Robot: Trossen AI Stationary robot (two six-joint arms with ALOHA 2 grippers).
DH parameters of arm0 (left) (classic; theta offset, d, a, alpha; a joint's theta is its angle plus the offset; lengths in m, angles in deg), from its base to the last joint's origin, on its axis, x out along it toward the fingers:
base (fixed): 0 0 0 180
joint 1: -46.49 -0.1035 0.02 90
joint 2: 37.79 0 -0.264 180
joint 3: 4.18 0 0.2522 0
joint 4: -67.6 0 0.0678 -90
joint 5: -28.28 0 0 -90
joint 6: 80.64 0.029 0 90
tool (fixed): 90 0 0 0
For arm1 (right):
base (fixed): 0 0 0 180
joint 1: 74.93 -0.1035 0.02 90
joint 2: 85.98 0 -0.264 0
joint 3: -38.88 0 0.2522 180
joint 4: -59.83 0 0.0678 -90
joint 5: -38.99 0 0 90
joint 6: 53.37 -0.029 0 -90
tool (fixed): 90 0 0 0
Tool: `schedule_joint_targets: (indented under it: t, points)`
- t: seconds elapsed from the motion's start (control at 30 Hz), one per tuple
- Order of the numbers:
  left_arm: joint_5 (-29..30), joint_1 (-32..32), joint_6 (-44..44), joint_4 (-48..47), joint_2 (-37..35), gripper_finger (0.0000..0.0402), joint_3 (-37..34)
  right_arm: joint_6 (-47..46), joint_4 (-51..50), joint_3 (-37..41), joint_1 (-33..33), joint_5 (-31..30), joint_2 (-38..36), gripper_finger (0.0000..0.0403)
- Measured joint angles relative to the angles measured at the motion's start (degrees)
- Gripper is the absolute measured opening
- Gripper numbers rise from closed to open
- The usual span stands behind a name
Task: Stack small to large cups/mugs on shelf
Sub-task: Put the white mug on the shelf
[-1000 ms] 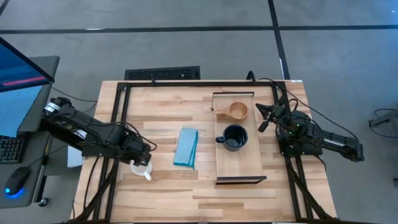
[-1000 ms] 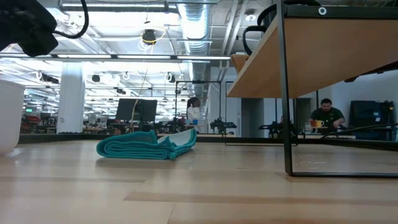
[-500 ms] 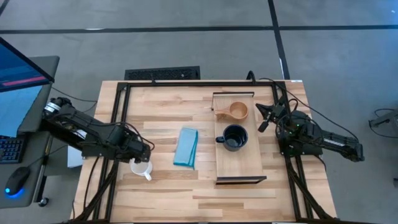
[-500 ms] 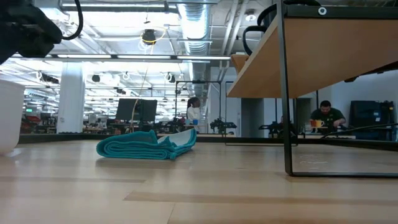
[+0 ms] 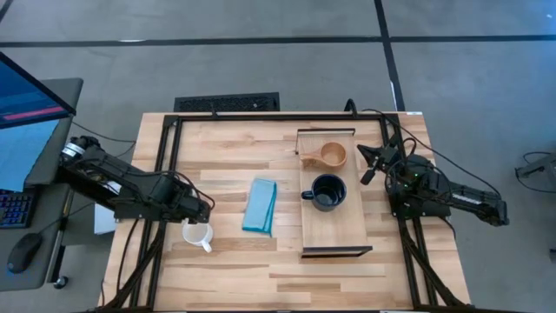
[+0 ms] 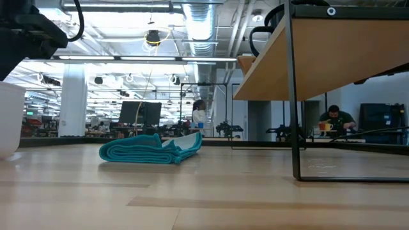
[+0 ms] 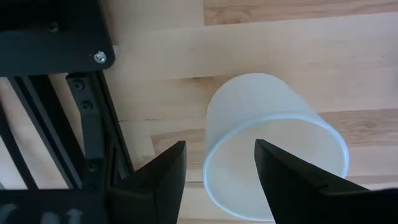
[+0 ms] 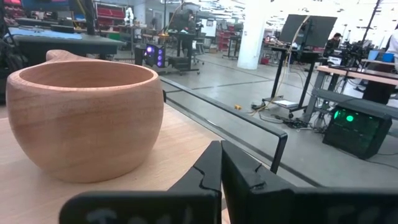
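The white mug stands upright on the tabletop near its left edge and shows at the left border of the low view. My left gripper hovers open just above its far rim. In the left wrist view one finger is over the mug's mouth and the other is outside its wall, neither touching. The navy mug and the wooden cup stand on the shelf. My right gripper waits shut beside the shelf, facing the wooden cup.
A folded blue cloth lies between the white mug and the shelf and also shows in the low view. The shelf's near half is bare board. Black frame rails run along the table's left edge close to the mug.
My left gripper has drawn back slightly toward the table's left and far edges, uncovering more of the white mug's rim. The mug has stayed in place.
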Motion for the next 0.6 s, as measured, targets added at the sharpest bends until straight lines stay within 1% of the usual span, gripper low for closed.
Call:
schedule_joint_targets:
  t: [0.27, 0.37, 0.47, 0.6]
  points:
    - [0.9, 0.0, 1.3, 0.1, 0.4, 0.0183, 0.0, 0.0, 0.0, 0.0, 0.0, 0.0, 0.0, 0.0024]
    - [0.3, 0.0, 3.0, 0.1, 2.5, 0.0183, 0.0, 0.0, 0.0, 0.0, 0.0, 0.0, 0.0, 0.0026]
    - [-2.2, 0.0, 7.0, 0.1, 5.4, 0.0183, 0.0, 0.0, 0.0, 0.0, 0.0, 0.0, 0.0, 0.0027]
    - [-2.5, 0.0, 9.6, -0.9, 8.5, 0.0183, 0.0, 0.0, 0.0, 0.0, -0.1, 0.0, 0.0, 0.0024]
